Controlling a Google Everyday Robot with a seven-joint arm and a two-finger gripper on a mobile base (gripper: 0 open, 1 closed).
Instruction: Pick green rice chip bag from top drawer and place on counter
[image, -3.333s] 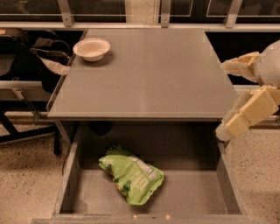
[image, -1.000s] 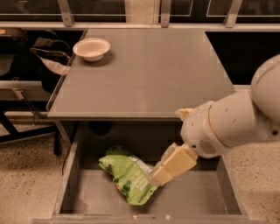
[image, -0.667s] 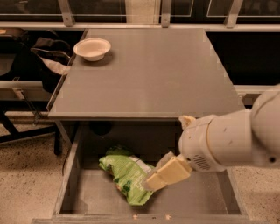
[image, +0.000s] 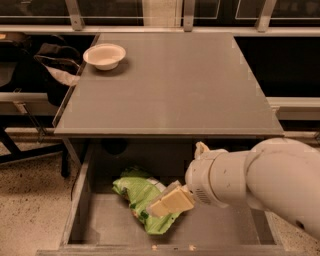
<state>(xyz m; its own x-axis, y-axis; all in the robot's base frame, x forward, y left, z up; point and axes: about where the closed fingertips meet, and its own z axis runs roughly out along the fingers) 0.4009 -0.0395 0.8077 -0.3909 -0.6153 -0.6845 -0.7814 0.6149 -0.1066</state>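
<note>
The green rice chip bag (image: 136, 192) lies crumpled on the floor of the open top drawer (image: 102, 222), left of its middle. My gripper (image: 169, 202) reaches down into the drawer from the right and sits on the bag's right side, covering part of it. The big white arm (image: 270, 177) behind it hides the drawer's right half. The grey counter (image: 170, 85) spreads above the drawer.
A white bowl (image: 104, 55) stands on the counter's far left corner. A dark bag and chair parts (image: 50, 65) lie to the left of the counter. Speckled floor (image: 30, 200) lies to the left of the drawer.
My gripper came from the right of the counter down into the drawer and has moved left onto the green bag. The bag has not visibly moved.
</note>
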